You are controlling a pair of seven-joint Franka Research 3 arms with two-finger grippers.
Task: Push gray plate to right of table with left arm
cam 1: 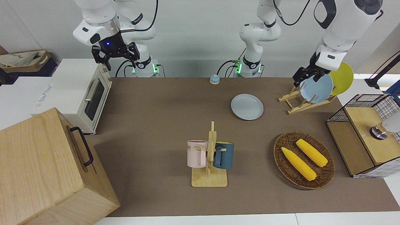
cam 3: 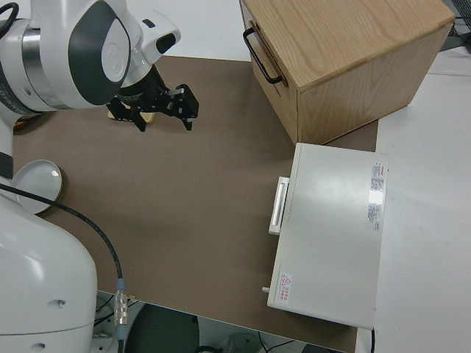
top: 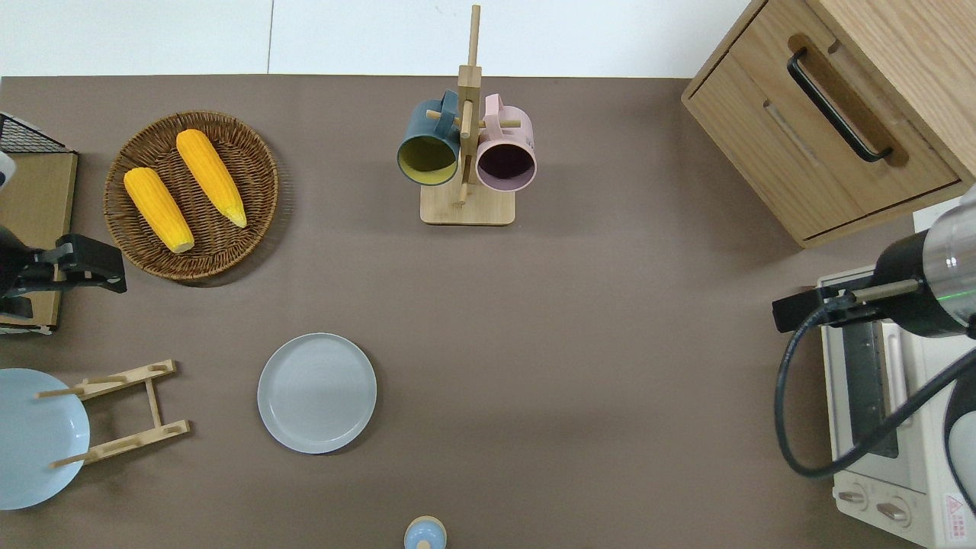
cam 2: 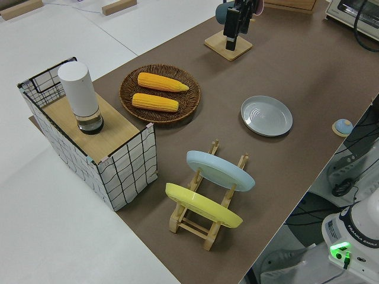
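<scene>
The gray plate [cam 1: 247,107] [top: 316,393] [cam 2: 266,115] [cam 3: 37,184] lies flat on the brown table [cam 1: 156,125] [top: 579,343], slightly toward the left arm's end and nearer to the robots than the mug stand. My left gripper [cam 1: 306,82] [top: 84,267] [cam 2: 231,32] hangs open and empty in the air. It is over the table's left-arm end, near the wooden plate rack, well apart from the plate. My right gripper [cam 1: 117,61] [cam 3: 162,118] is open and parked.
A wooden rack [top: 146,376] holds a sky-blue plate [cam 1: 317,89] and a yellow plate [cam 1: 343,78]. Also here are a wicker basket [top: 252,152] with two corn cobs, a mug stand [top: 467,206], a small bell [top: 425,534], a toaster oven [cam 1: 78,93], a wooden cabinet [cam 1: 47,168] and a wire shelf [cam 2: 124,165].
</scene>
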